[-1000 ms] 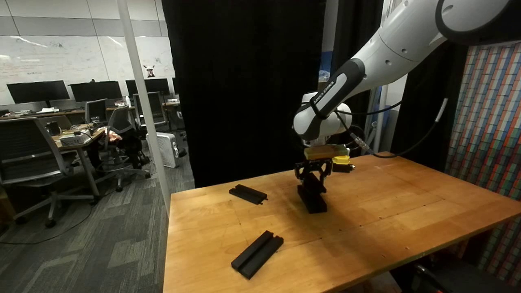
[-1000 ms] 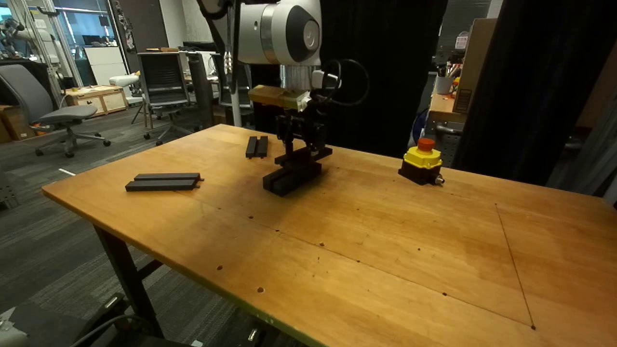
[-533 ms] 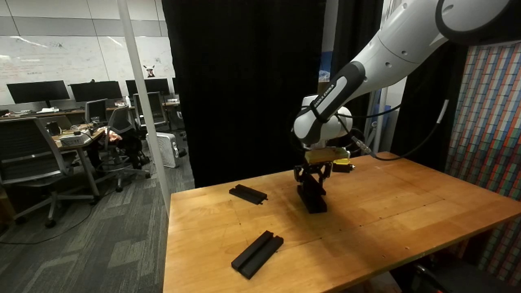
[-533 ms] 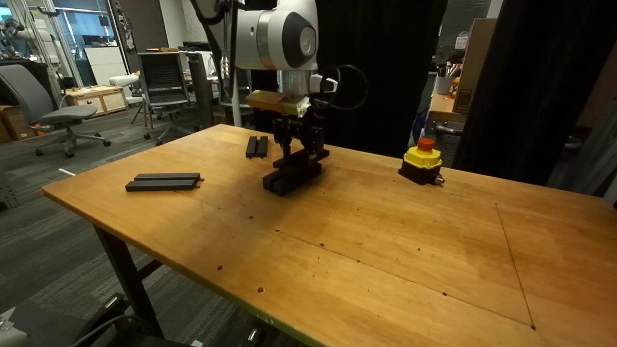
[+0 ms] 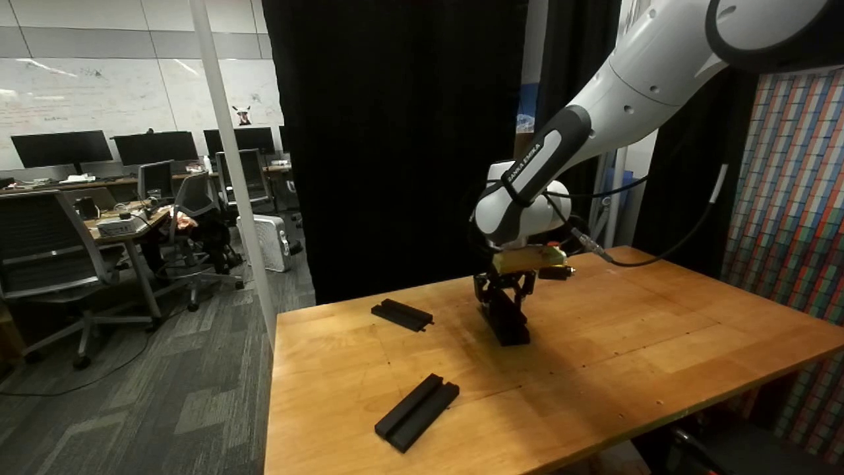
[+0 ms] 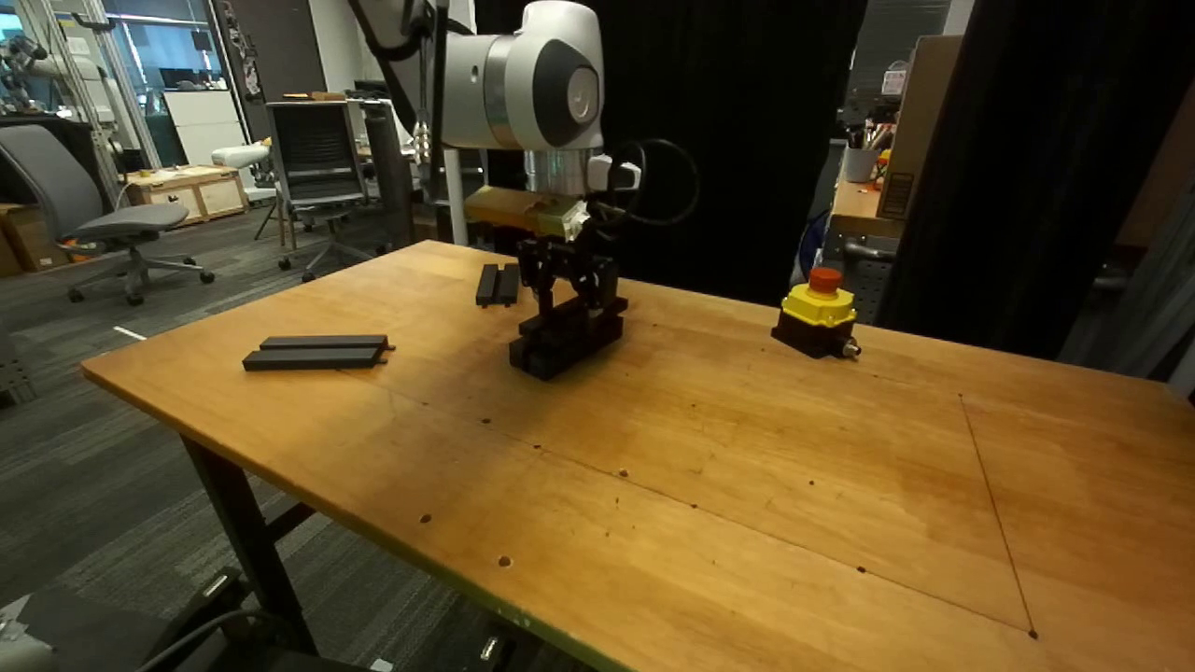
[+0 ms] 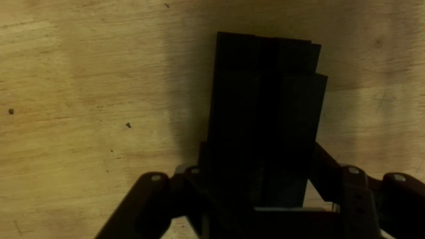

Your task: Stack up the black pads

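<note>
Tool (image 6: 571, 310) clamped on black pad (image 7: 295, 109), apparently placing it on the stack (image 6: 581, 351). Next: align offset ends, seat it, release.

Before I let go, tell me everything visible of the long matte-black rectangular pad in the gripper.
The long matte-black rectangular pad looks like plastic: two flat strips with a groove lengthwise between them. It lies roughly level, groove up, gripped across its long sides by the black gripper. At least one similar black pad lies beneath, roughly aligned; in the wrist view, the held pad's end stops short of the lower one's. Whether the two touch, I can't tell.
</note>
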Motion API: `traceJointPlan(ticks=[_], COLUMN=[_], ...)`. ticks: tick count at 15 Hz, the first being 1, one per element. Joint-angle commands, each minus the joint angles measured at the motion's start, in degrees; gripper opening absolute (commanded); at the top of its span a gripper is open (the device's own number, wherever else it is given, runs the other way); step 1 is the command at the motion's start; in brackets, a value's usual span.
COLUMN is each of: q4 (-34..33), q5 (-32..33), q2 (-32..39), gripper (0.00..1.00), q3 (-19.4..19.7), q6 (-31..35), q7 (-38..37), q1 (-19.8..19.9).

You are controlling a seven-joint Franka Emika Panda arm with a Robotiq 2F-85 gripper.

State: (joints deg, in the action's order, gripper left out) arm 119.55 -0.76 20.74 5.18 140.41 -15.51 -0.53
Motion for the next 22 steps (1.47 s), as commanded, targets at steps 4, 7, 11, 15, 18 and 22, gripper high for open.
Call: traceJointPlan(ticks=[4, 7, 11, 15, 18, 22], q4=[3.8, 4.4, 4.8, 5.0, 5.1, 5.4], q5=[0.5, 0.6, 0.8, 0.5, 0.3, -0.4], q2=[-3.3, -4.0, -4.8, -5.2, -5.3, -5.1], gripper=[0.46, 0.46, 0.46, 0.46, 0.46, 0.46], q3=[0.2, 0.2, 0.4, 0.3, 0.1, -0.3], q6=[1.9, 1.9, 1.6, 1.5, 1.4, 1.8], q7=[-1.8, -2.2, -4.0, -5.4, -5.8, -5.1], q1=[-0.6, -0.7, -0.9, -0.9, -0.9, -0.8])
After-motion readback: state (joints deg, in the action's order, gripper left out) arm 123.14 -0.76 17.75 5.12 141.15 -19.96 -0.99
